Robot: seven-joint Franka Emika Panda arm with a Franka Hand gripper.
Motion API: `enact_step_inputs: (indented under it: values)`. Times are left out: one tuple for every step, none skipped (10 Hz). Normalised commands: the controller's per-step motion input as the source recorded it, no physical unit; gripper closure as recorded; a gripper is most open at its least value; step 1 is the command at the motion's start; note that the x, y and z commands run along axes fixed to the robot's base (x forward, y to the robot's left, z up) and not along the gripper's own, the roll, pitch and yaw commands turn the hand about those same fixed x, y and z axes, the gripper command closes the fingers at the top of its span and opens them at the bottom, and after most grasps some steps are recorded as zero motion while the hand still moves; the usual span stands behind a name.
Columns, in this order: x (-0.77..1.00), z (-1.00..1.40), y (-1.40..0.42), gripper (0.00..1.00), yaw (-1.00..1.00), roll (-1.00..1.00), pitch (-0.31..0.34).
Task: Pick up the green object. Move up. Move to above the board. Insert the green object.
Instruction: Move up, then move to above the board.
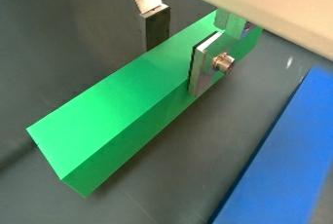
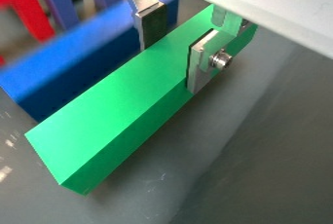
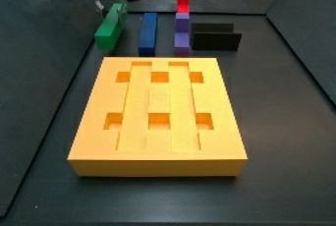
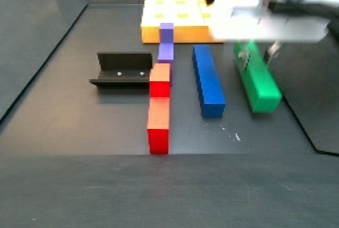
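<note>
- The gripper (image 1: 178, 45) straddles the green bar (image 1: 124, 113) near its middle: both wrist views show one silver finger (image 2: 205, 60) against one long side, and the other finger (image 2: 146, 18) at the opposite side.
- The near finger looks pressed flat on the bar; the jaws are clamped, not merely set around it.
- In both side views the green bar (image 4: 257, 81) appears to be held up off the dark floor, with the gripper (image 3: 116, 4) around its middle.
- The blue bar (image 4: 207, 78) lies just beside the green one, parallel to it, with a gap between.
- Next comes a line of purple and red blocks (image 4: 161, 92).
- A dark L-shaped fixture (image 4: 123, 69) stands beyond that line.
- The orange-yellow board (image 3: 160, 117), grooved with six square holes, lies apart from the bars' ends; all its holes are empty.
</note>
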Motion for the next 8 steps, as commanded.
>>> enact_step_inputs:
  values:
    - [-0.05,0.37,0.01,1.00,-0.03,0.05,0.033]
    - [0.00,1.40,0.00,1.00,0.00,0.00,0.000]
    - [0.01,1.40,-0.01,1.00,0.01,0.00,0.009]
    - [-0.04,1.40,0.00,1.00,0.01,0.02,0.047]
    - [-0.03,1.40,0.00,1.00,0.01,0.05,0.025]
    - [0.02,1.40,0.00,1.00,0.01,0.01,0.048]
    - [0.03,1.40,0.00,1.00,0.00,0.00,0.083]
    - [0.00,0.99,-0.01,1.00,0.00,0.00,0.077]
